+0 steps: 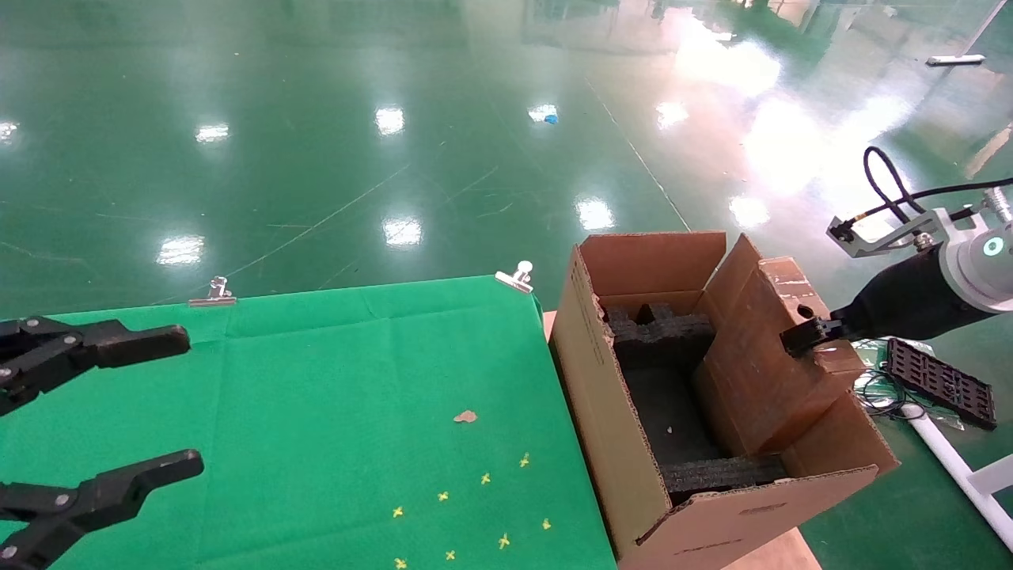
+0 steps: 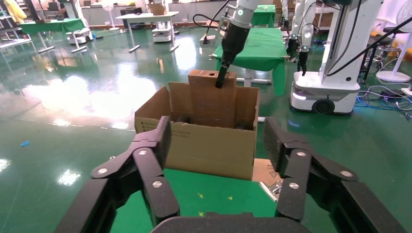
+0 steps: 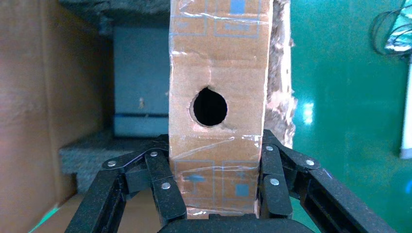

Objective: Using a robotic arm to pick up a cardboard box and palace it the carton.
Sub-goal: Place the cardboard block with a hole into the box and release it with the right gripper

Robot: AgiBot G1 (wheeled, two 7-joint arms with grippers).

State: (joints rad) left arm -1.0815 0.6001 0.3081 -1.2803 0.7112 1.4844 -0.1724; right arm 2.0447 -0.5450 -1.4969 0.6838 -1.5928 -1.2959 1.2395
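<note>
The slim brown cardboard box (image 1: 764, 356), taped and with a round hole, stands partly inside the large carton (image 1: 613, 412), against its right wall. My right gripper (image 1: 803, 336) is shut on the box's upper end, coming in from the right on the white arm (image 1: 977, 265). In the right wrist view the box (image 3: 218, 63) sits between the fingers (image 3: 163, 182), with the carton's torn flap beside it. Black foam blocks (image 1: 657, 324) lie inside the carton. My left gripper (image 1: 170, 404) is open and empty over the green table. The left wrist view shows the carton (image 2: 204, 141) and the box (image 2: 206, 94).
The green cloth table (image 1: 316, 396) has yellow cross marks (image 1: 475, 507) and metal clips (image 1: 514, 277) on its far edge. A black grid plate (image 1: 942, 384) and white pipe (image 1: 950, 459) lie on the floor to the right of the carton.
</note>
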